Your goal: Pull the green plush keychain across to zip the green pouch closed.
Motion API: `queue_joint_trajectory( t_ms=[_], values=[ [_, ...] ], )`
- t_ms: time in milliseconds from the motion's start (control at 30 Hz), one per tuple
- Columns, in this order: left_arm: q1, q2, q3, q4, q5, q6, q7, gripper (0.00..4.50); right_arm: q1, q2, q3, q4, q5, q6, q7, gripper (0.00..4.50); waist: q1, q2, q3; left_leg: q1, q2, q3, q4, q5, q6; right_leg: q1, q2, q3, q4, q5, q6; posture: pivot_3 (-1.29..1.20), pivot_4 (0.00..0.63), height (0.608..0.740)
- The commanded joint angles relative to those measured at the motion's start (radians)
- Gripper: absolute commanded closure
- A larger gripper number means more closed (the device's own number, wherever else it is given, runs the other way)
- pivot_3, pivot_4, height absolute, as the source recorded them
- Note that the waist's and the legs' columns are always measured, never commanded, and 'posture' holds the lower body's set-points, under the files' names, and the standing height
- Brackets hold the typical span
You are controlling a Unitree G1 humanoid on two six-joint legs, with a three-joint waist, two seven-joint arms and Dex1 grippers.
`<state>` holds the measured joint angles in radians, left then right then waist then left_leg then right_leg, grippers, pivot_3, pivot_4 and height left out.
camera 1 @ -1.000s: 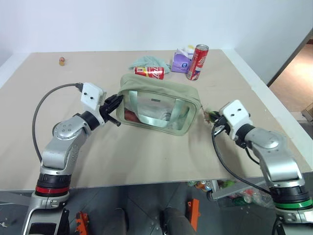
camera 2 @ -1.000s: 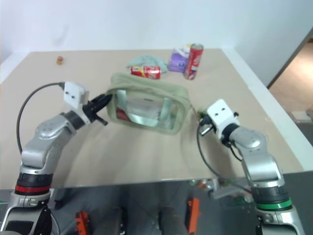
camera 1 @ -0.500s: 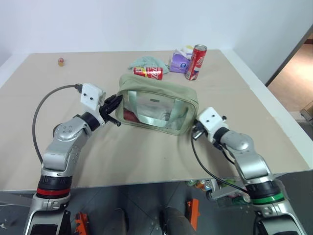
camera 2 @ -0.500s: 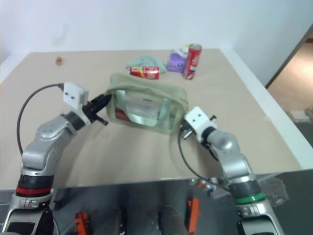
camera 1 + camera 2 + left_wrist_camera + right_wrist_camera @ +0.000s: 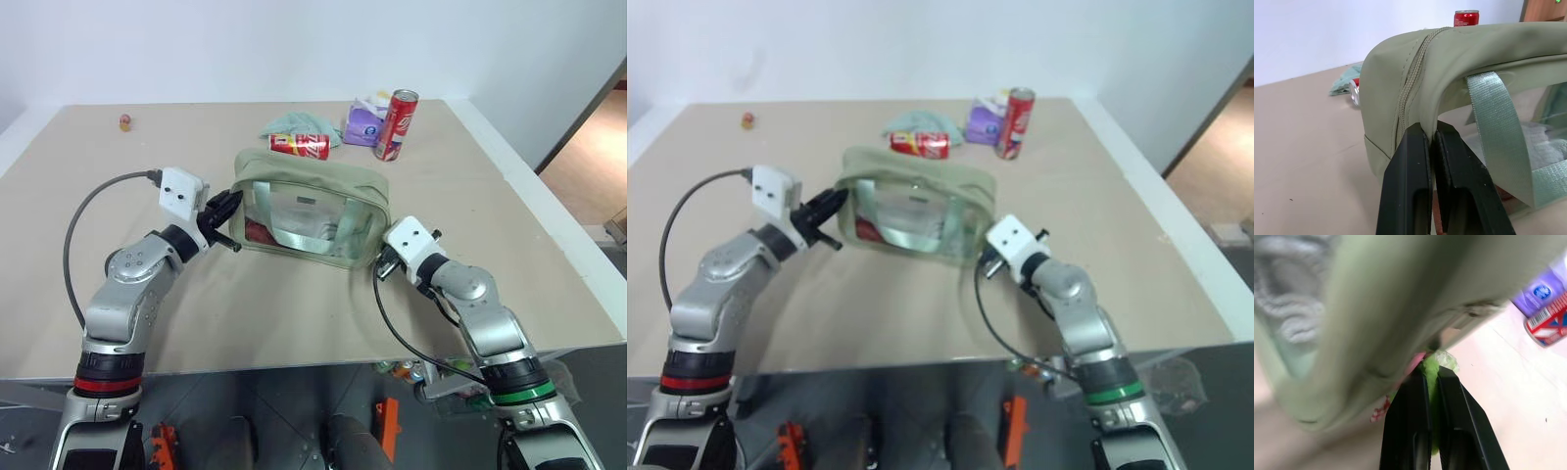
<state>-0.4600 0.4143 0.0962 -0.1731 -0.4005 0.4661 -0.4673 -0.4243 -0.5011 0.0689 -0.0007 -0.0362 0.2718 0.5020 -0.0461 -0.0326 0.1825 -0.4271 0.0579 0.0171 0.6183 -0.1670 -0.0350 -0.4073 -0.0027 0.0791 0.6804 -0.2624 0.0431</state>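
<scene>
While the right gripper (image 5: pixel 1430 382) pinches the green plush keychain (image 5: pixel 1439 363) between nearly closed fingers at the right end of the green pouch (image 5: pixel 313 181), the left gripper (image 5: pixel 1429 134) clamps shut on the pouch's opposite end, just under the zipper seam. The zipper's long axis runs across the pouch top between the two arms. Judging from this, the pull follows that line, and the right arm is the nearer one. Beyond the pouch lie a tipped can (image 5: pixel 300 146) and an upright can (image 5: pixel 396 124).
</scene>
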Motion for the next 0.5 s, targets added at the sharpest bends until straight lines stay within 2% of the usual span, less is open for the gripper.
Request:
queue_joint_trajectory(
  t_ms=[33,133,167,333,500],
  values=[
    [0.002,0.009,0.031,-0.055,-0.050,0.028,-0.022,4.50,0.001,-0.008,-0.102,-0.093,0.102,0.041,0.028,3.14,0.000,0.000,0.000,0.000,0.000,0.000,0.000,0.000,0.000,0.000,0.000,0.000,0.000,0.000,0.000,0.00,0.150,0.740],
    [0.004,0.014,0.039,-0.064,-0.069,0.051,-0.035,4.50,0.016,-0.012,-0.163,-0.151,0.183,0.096,0.053,2.13,0.000,0.000,0.000,0.000,0.000,-0.001,0.000,0.000,0.000,0.000,0.000,0.000,0.000,0.000,0.000,0.00,0.150,0.740],
    [0.004,0.016,0.042,-0.066,-0.071,0.054,-0.036,3.76,0.023,-0.016,-0.184,-0.173,0.214,0.113,0.066,1.78,0.000,0.000,0.000,0.000,0.000,-0.001,0.000,0.000,0.000,0.000,0.000,-0.001,0.000,0.000,0.000,0.00,0.150,0.740],
    [0.009,0.037,0.037,-0.073,-0.083,0.069,-0.067,1.99,0.065,-0.056,-0.262,-0.252,0.360,0.163,0.160,0.00,0.000,0.000,0.000,-0.001,0.000,-0.001,0.000,0.000,0.000,0.000,0.000,-0.001,0.000,0.000,0.000,0.00,0.150,0.740],
    [0.008,0.103,0.082,-0.081,-0.145,0.096,-0.150,0.37,0.127,-0.139,-0.346,-0.268,0.452,0.140,0.275,0.00,-0.001,0.000,0.000,0.000,0.000,-0.001,0.000,0.000,0.000,0.000,0.001,-0.001,0.000,0.000,0.000,0.00,0.150,0.740]
  ],
)
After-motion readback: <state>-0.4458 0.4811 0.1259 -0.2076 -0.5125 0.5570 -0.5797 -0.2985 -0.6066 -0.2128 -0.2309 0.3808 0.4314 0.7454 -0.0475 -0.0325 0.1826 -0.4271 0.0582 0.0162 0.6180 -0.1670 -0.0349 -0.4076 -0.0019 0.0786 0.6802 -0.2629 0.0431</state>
